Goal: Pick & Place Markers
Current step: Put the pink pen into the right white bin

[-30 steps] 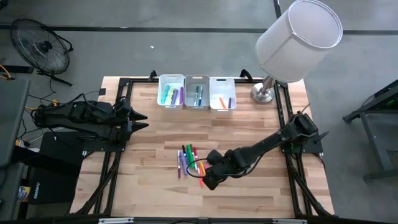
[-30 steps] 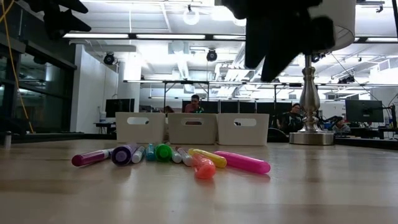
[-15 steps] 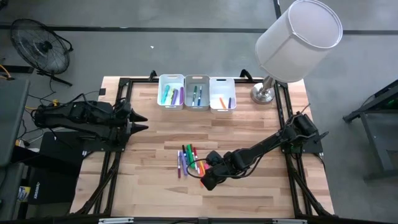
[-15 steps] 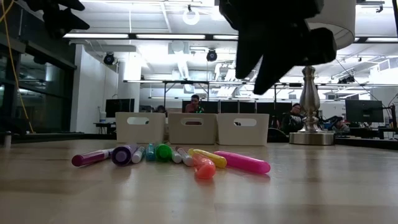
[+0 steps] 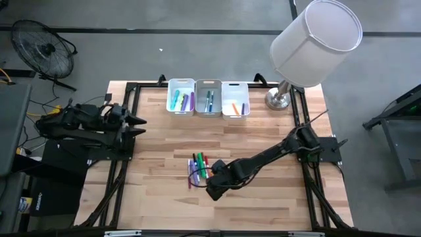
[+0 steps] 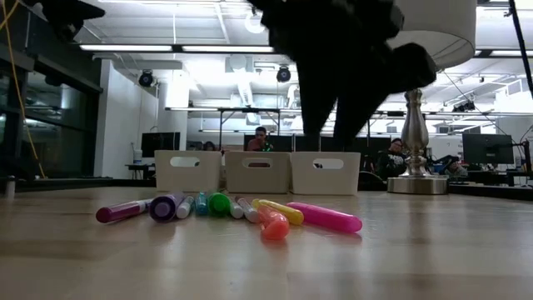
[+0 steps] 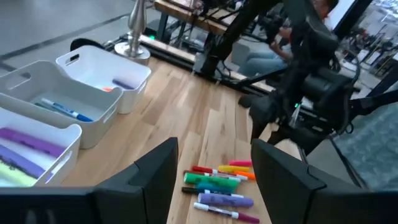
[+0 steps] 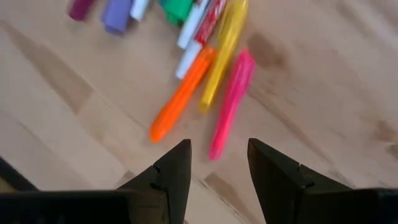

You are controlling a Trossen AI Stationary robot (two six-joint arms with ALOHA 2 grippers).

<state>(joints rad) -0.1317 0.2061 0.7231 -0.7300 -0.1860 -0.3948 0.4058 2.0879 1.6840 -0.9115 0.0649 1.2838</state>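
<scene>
from my station i find the right gripper point(image 8: 216, 163) low over the middle of the table point(image 5: 276, 141), at the near end of the loose markers point(image 5: 199, 168). its two fingers point(image 8: 171, 168) stand partly apart with nothing between them; bare wood shows in the gap. just ahead of the fingertips lie an orange marker point(image 8: 182, 94), a yellow marker point(image 8: 224, 55) and a pink marker point(image 8: 231, 103), side by side and touching or nearly so, none of them gripped. behind those i see green, purple and red barrels in the same cluster, blurred in the right wrist view. in the low view the cluster rests flat on the wood in a fan, pink on one end, purple on the other, with the dark bulk of the right arm hanging above it.

the left gripper point(image 7: 211, 171) waits above the left edge of the table, well apart from the cluster, fingers half open and empty.

two white bins point(image 5: 208, 97) with a grey one between them sit in a row at the far edge. each holds markers already: green and purple in the first, teal in the middle, orange and purple in the third. a lamp point(image 5: 309, 41) stands beside the bins at the far right corner.
</scene>
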